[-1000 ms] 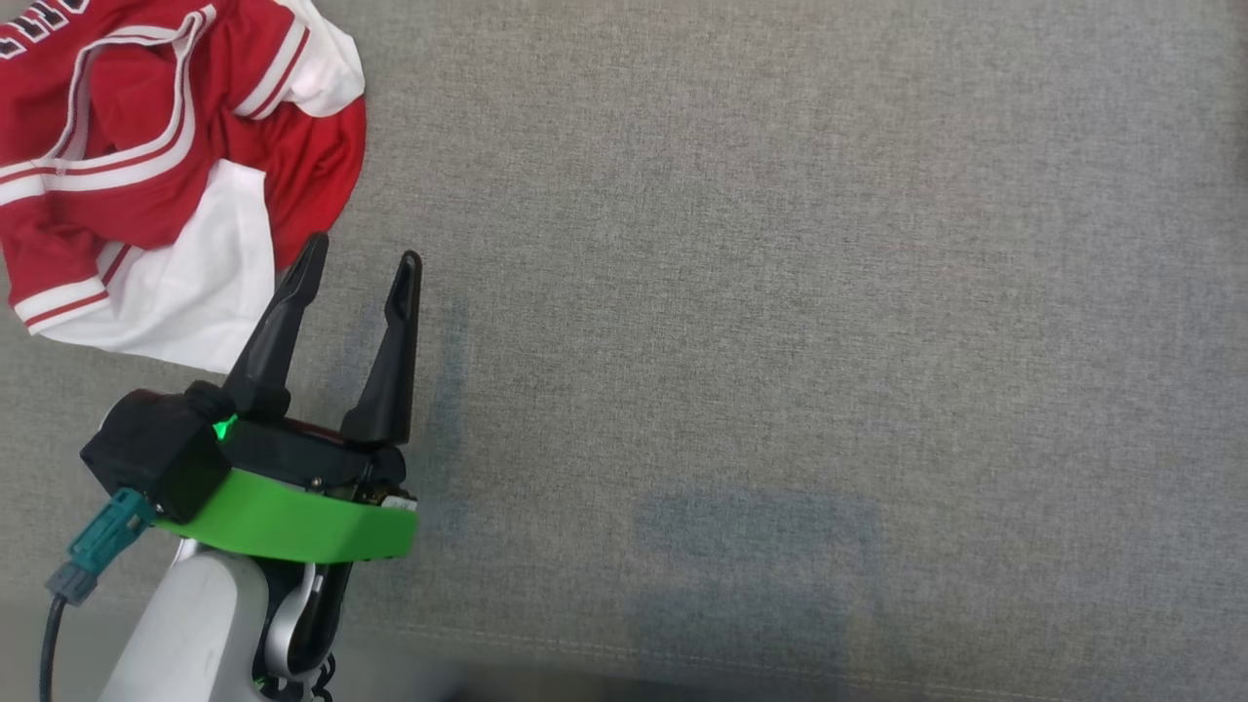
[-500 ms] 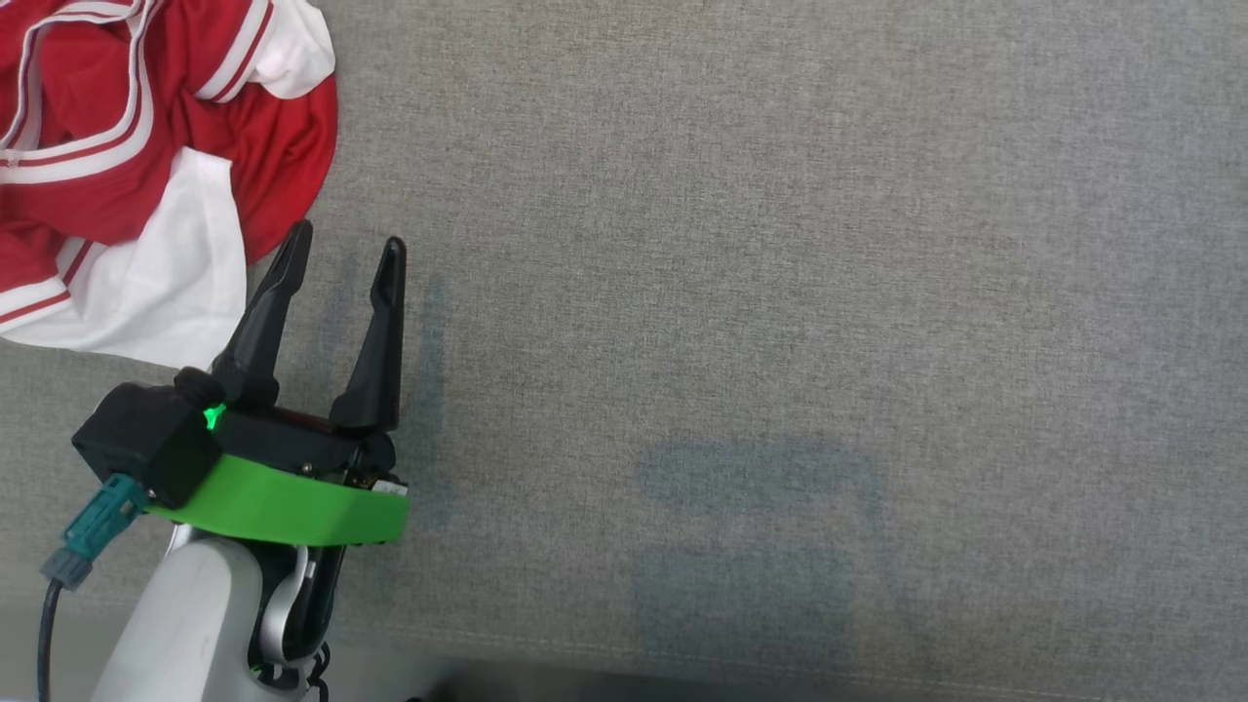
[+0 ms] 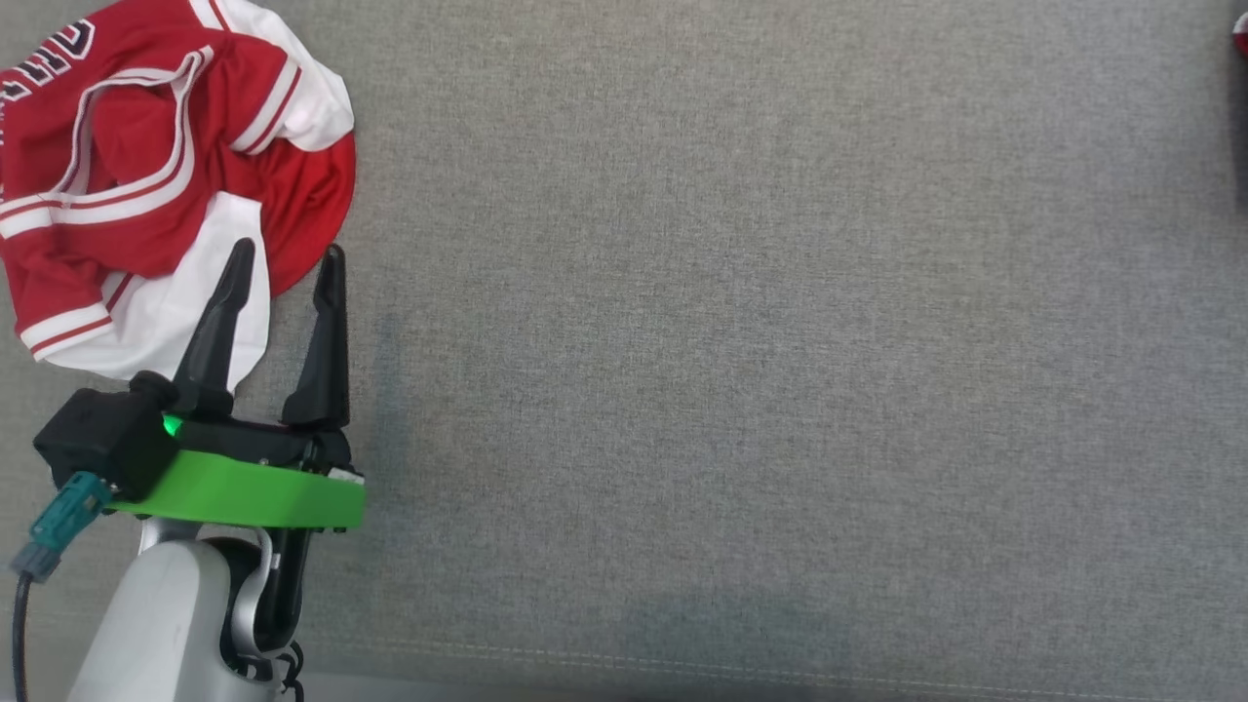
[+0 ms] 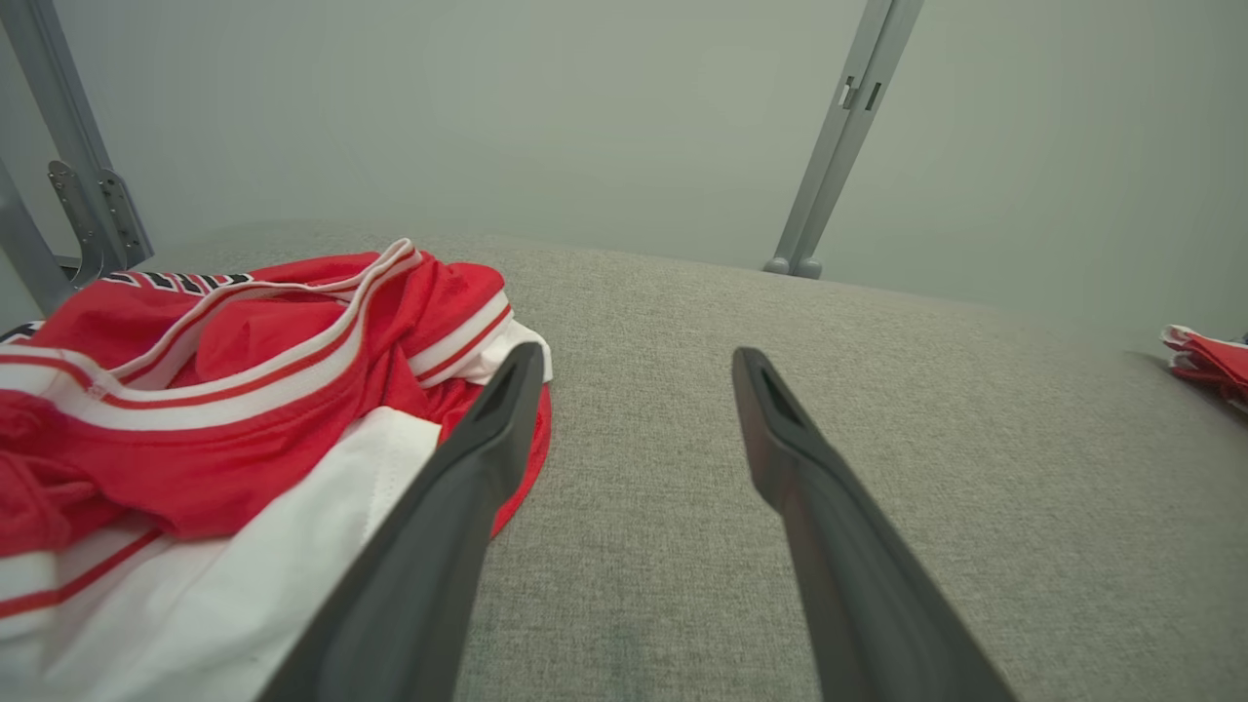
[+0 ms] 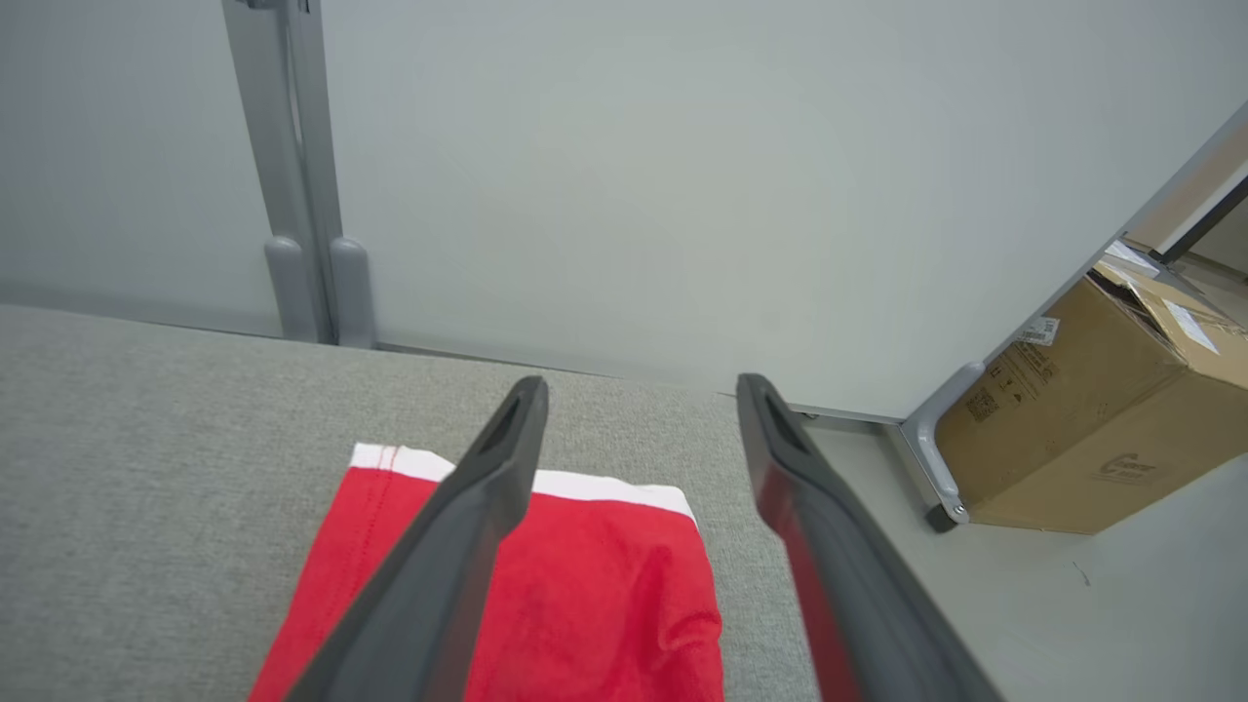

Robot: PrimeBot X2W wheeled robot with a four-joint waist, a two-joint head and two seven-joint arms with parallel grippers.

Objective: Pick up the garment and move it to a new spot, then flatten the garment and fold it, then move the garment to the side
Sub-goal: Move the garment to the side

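Observation:
A crumpled red and white garment (image 3: 146, 175) with black lettering lies at the table's far left, also seen in the left wrist view (image 4: 244, 409). My left gripper (image 3: 288, 252) is open at its right edge. Its left finger lies over the white panel, its right finger over bare cloth (image 4: 636, 356); whether it touches is unclear. A second red garment (image 5: 604, 575), folded flat with a white band, rests at the table's right end (image 4: 1209, 356). My right gripper (image 5: 642, 383) hangs open above it, nothing between the fingers.
The grey fabric table (image 3: 731, 341) stretches wide between the two garments. Metal frame posts (image 4: 829, 146) and a pale wall stand behind it. A cardboard box (image 5: 1102, 429) sits on the floor past the table's right edge.
The head camera has shifted. Relative to the crumpled garment my left gripper has moved left, so its left finger now overlaps the white panel. The right jaws have come open.

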